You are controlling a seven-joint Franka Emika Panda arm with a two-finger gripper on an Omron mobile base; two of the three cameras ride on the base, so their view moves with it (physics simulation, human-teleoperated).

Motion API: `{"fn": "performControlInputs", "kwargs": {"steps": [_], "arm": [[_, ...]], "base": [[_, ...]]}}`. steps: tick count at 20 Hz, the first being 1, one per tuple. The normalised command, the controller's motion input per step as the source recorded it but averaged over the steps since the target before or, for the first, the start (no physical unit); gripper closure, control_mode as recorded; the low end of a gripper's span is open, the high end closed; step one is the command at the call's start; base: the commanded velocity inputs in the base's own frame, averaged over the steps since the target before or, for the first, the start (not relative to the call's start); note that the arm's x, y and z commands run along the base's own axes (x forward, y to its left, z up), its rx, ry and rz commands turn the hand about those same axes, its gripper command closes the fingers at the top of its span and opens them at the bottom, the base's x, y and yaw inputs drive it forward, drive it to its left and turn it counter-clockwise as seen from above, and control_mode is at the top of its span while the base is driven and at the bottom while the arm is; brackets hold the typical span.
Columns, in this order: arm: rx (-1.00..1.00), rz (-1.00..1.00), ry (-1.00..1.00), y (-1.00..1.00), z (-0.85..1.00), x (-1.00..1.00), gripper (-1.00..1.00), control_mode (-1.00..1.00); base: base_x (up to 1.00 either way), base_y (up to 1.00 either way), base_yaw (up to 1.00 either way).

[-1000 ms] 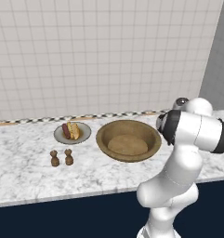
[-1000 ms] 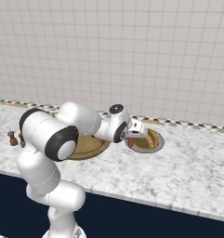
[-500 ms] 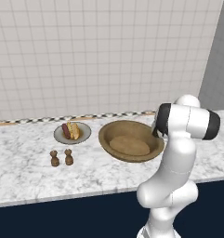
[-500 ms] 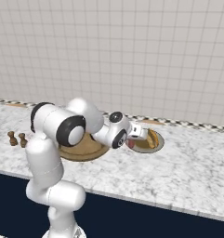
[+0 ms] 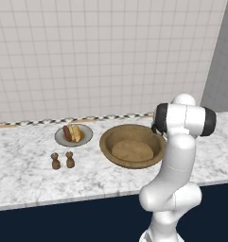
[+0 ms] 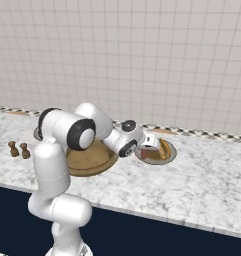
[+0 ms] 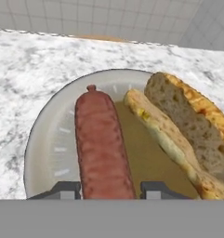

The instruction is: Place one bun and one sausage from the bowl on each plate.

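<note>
Reaching low past the bowl (image 6: 89, 159), my gripper (image 7: 108, 189) straddles the sausage (image 7: 102, 146) over the far plate (image 7: 48, 144), bun (image 7: 187, 128) beside it. Marble counter (image 6: 202, 175), tiled wall (image 6: 142, 55) behind.

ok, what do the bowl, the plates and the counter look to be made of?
Bowl: wood, matte tan-brown with faint grain. Plates: likely glazed ceramic, with a smooth pale grey rim and brown centre. Counter: marble-look stone, white with grey veining, though it's a render.

No readable text, label, brand, number or sign appears anywhere.
</note>
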Motion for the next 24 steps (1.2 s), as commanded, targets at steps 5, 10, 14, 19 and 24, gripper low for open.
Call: {"fn": "performControlInputs", "kwargs": {"steps": [5,10,14,19,24], "arm": [[0.0,0.0,0.0,-0.03,0.05,0.0,-1.0,-1.0],[0.01,0.0,-0.03,0.04,0.54,-0.02,-1.0,-1.0],[0.04,0.0,-0.03,0.19,1.0,-0.43,-1.0,-1.0],[0.06,0.05,-0.11,0.43,1.0,-0.55,-1.0,-1.0],[0.04,0.08,-0.18,0.31,1.0,-0.46,-1.0,-1.0]], "base": [[0.0,0.0,0.0],[0.0,0.0,0.0],[0.0,0.0,0.0],[0.0,0.0,0.0],[0.0,0.0,0.0]]}}
